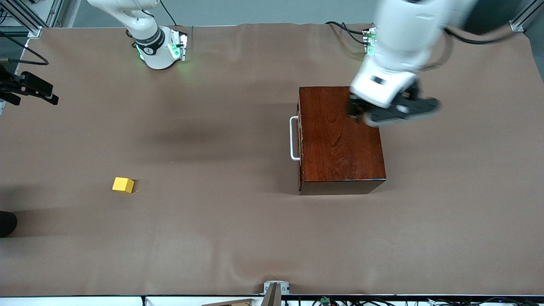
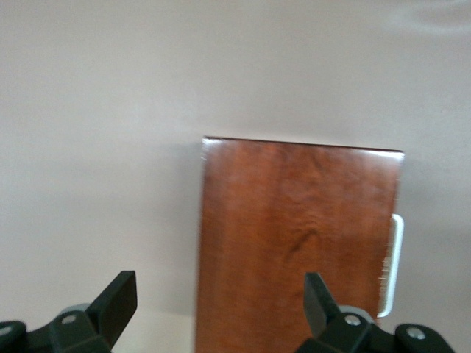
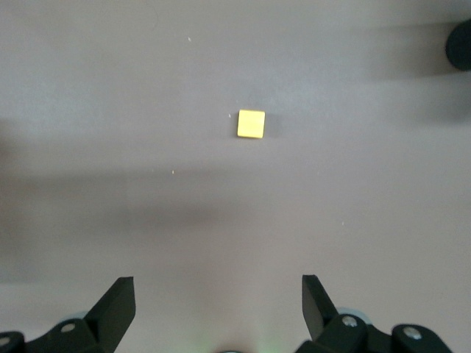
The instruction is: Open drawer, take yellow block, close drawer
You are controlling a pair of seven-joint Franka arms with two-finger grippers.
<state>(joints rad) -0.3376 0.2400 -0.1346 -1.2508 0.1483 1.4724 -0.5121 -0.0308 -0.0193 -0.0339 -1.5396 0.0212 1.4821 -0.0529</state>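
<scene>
The dark mahogany box (image 1: 340,140) stands toward the left arm's end of the table. Its drawer is shut, and the white bar handle (image 1: 293,138) faces the right arm's end. The yellow block (image 1: 123,185) lies on the bare table toward the right arm's end, nearer the front camera than the box. My left gripper (image 1: 391,111) is open and empty, up over the box's edge away from the handle; the left wrist view shows the gripper (image 2: 221,294), box top (image 2: 294,243) and handle (image 2: 397,265). My right gripper (image 3: 218,294) is open and empty, high above the table with the block (image 3: 251,123) below.
The right arm's base (image 1: 159,46) stands at the table's back edge. My black right gripper (image 1: 29,87) reaches in at the right arm's end. A dark round object (image 1: 6,223) sits at that same edge and shows in the right wrist view (image 3: 460,44).
</scene>
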